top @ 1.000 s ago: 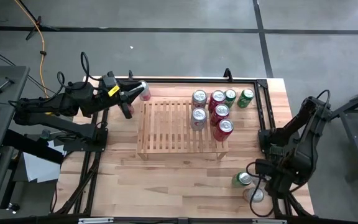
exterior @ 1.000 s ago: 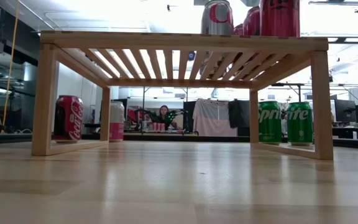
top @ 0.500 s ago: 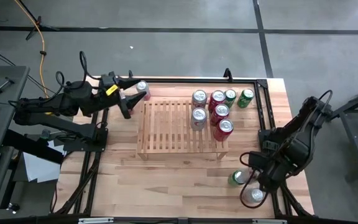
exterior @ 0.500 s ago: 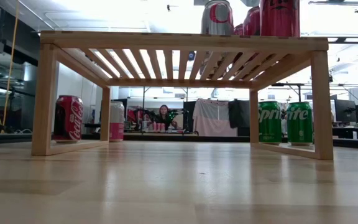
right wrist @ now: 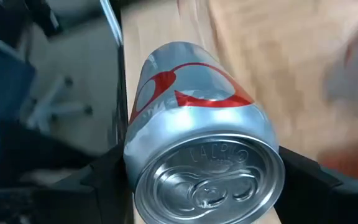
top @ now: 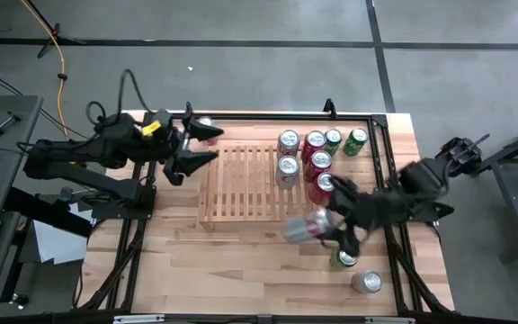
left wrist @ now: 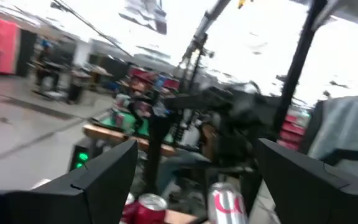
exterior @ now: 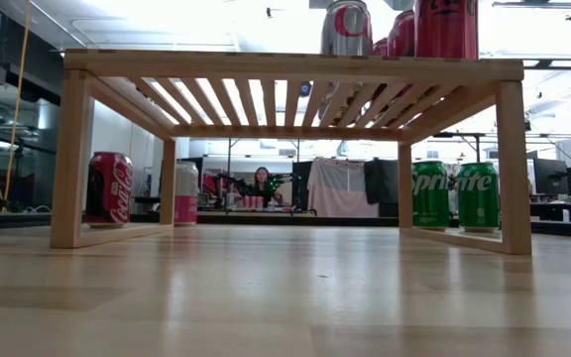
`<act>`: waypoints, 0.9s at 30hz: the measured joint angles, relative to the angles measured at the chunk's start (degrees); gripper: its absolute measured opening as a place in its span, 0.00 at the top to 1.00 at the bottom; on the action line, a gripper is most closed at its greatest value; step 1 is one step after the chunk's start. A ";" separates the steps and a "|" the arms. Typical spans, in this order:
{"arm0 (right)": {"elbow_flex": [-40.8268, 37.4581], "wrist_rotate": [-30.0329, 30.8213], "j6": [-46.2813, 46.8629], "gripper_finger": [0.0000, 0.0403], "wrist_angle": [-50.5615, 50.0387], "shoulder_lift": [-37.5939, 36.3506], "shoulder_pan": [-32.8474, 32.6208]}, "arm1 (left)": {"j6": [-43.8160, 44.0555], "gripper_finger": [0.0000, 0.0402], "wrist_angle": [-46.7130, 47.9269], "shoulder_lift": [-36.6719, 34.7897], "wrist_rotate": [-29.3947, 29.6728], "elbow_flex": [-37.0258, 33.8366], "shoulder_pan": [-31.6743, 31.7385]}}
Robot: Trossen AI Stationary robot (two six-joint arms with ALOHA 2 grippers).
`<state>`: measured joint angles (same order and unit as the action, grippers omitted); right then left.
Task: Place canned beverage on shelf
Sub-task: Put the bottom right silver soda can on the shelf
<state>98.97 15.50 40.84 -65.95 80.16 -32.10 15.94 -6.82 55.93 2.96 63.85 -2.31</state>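
The light wood shelf [top: 257,184] stands mid-table, with several cans [top: 314,162] on its right end. My right gripper [top: 320,225] is shut on a silver can with a red mark [top: 300,228]. It holds the can above the table by the shelf's near right corner. My left gripper [top: 210,146] is open at the shelf's far left corner. A pink and silver can [top: 207,126] stands on the table just past its far finger. Two green cans [exterior: 454,195] stand on the table beyond the shelf's right end. My right gripper pinches the silver can by its side wall [right wrist: 135,155], one finger [right wrist: 101,183] on each side, close to the can's top end [right wrist: 207,180]. The top faces back toward the wrist and the body points away along the fingers. The can is tilted and lifted clear of the table.
A green can [top: 343,259] and a silver can [top: 367,282] stand on the table near the near right corner. A red can [exterior: 110,188] stands beyond the shelf's left leg. A dark frame [top: 380,153] runs along the table's right and far edges. The slats left of the cans are bare.
My left gripper has opened and tipped upward. The pink and silver can still stands on the table. My right gripper has swung up from the near right corner toward the shelf, carrying the silver can clear of the table.
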 joint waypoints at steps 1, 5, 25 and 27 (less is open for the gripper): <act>0.07 0.18 -3.34 0.30 3.14 0.00 1.78 | 0.09 0.20 0.81 1.02 -1.23 0.96 0.00; 0.10 0.43 -15.29 0.30 12.08 0.05 8.34 | -1.94 0.20 9.21 5.72 -5.55 8.30 -0.07; 0.12 -6.00 -36.47 0.30 23.52 7.60 21.28 | -8.77 0.20 52.38 23.73 -5.76 30.43 -1.18; 0.10 -6.03 -37.99 0.30 23.44 7.85 21.27 | -8.20 0.20 53.42 24.34 -6.08 30.43 -1.18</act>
<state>99.07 9.47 2.85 -42.52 88.01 -10.83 7.74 46.60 80.27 -3.12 94.28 -3.49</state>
